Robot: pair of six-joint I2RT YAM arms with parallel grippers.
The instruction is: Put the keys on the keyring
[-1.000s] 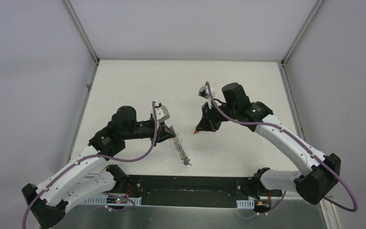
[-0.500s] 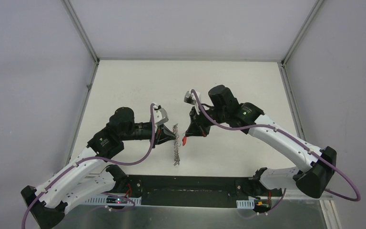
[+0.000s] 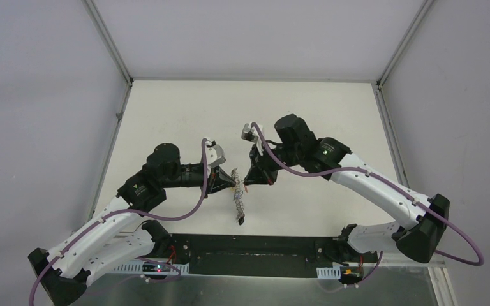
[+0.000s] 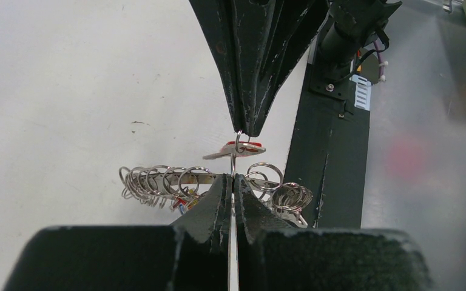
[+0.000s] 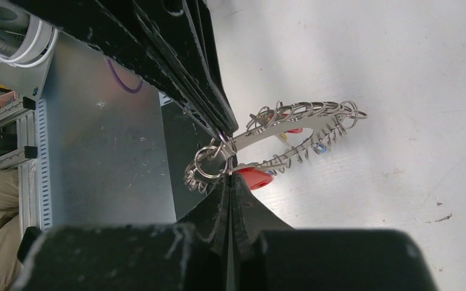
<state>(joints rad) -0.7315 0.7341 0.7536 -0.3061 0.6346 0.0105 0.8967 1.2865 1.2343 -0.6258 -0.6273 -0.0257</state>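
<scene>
**Top view, centre of frame.** My left tool (image 3: 228, 185) is clamped shut on the rim of the keyring (image 3: 237, 203), which hangs edge-on. Its long line runs from the grip toward the lower edge of the frame. I cannot tell whether its low end touches the worktop (image 3: 306, 115).

My right tool (image 3: 251, 181), closed on the red-tagged key (image 3: 247, 188), stands just right of that grip, its tips nearly meeting mine.

**Left wrist view.** The red tag lies flat just above the ring's edge, directly between the two pairs of tips.

I judge the coming move turns on this alignment. The key sits on the ring's upper-right side, so threading runs leftward onto a rim loop.
</scene>
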